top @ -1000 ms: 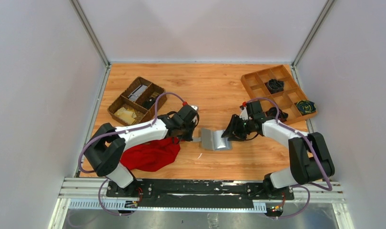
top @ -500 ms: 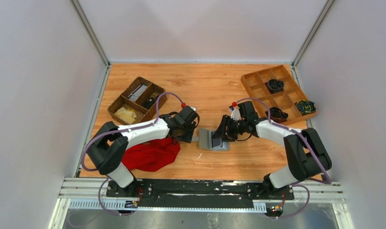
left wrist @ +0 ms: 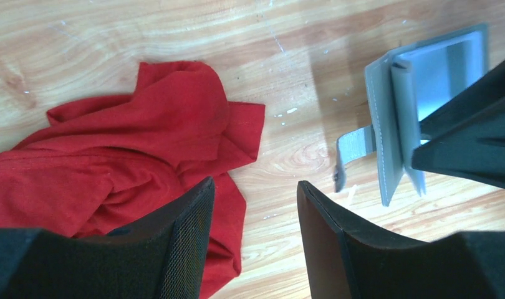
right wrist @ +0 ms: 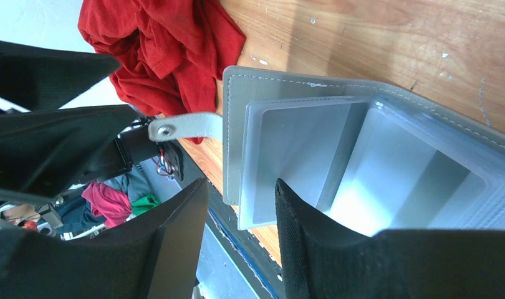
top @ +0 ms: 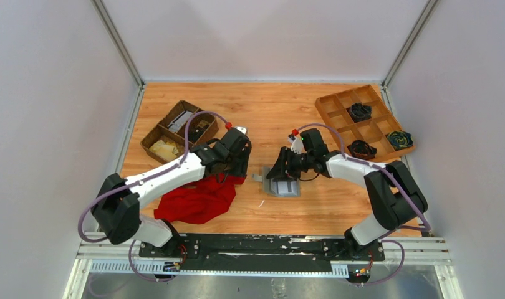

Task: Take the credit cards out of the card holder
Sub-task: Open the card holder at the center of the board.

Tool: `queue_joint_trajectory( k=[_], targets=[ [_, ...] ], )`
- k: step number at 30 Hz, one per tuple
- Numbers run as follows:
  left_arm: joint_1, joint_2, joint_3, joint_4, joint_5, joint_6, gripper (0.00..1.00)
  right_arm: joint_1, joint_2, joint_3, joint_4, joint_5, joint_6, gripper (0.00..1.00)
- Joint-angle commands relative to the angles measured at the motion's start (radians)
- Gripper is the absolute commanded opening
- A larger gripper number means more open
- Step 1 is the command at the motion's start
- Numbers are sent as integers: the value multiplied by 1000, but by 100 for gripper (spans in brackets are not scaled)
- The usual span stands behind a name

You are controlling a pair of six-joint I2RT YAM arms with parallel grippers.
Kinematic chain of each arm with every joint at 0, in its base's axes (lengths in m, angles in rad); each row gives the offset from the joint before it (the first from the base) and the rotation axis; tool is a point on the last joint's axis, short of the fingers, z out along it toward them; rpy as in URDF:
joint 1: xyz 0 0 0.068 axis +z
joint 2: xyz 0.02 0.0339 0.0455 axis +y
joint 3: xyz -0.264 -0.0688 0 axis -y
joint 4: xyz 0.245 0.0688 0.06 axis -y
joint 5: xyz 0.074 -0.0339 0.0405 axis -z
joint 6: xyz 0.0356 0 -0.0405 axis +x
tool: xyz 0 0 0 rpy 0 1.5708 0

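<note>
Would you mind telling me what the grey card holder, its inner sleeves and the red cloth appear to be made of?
The card holder looks like matte grey leather or faux leather, with pale stitching along its edge. Its inner sleeves seem frosted, semi-clear plastic, catching glare. The red cloth looks like soft matte fabric, crumpled in folds.

A crumpled red cloth (top: 197, 200) lies on the left near part of the wooden counter (top: 281, 118). Beyond it, toward the left wall, a dark wicker basket (top: 163, 122) sits at an angle, with something tan and crumpled (top: 164, 147) in its near section. At the far right is a wooden tray (top: 336, 103) with compartments; three hold dark bundles (top: 360, 111).
</note>
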Motion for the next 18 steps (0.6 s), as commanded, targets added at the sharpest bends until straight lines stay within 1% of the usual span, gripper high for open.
queue_joint_trajectory(
  k=[1, 9, 13, 15, 18],
  targets=[
    [10, -81, 21, -28, -27, -29, 56, 15, 11, 1, 5, 10, 14, 48],
    [9, -135, 39, 35, 113, -64, 57, 8, -12, -7, -26, 47, 1, 48],
    [9, -154, 25, 110, 215, -92, 58, 5, -40, -9, -45, 48, -39, 46],
    [9, -162, 15, 151, 259, -109, 59, 5, -48, 5, -75, 45, -66, 47],
    [9, -171, 2, 209, 293, -133, 59, 6, -30, 28, -104, 58, -80, 48]
  ],
)
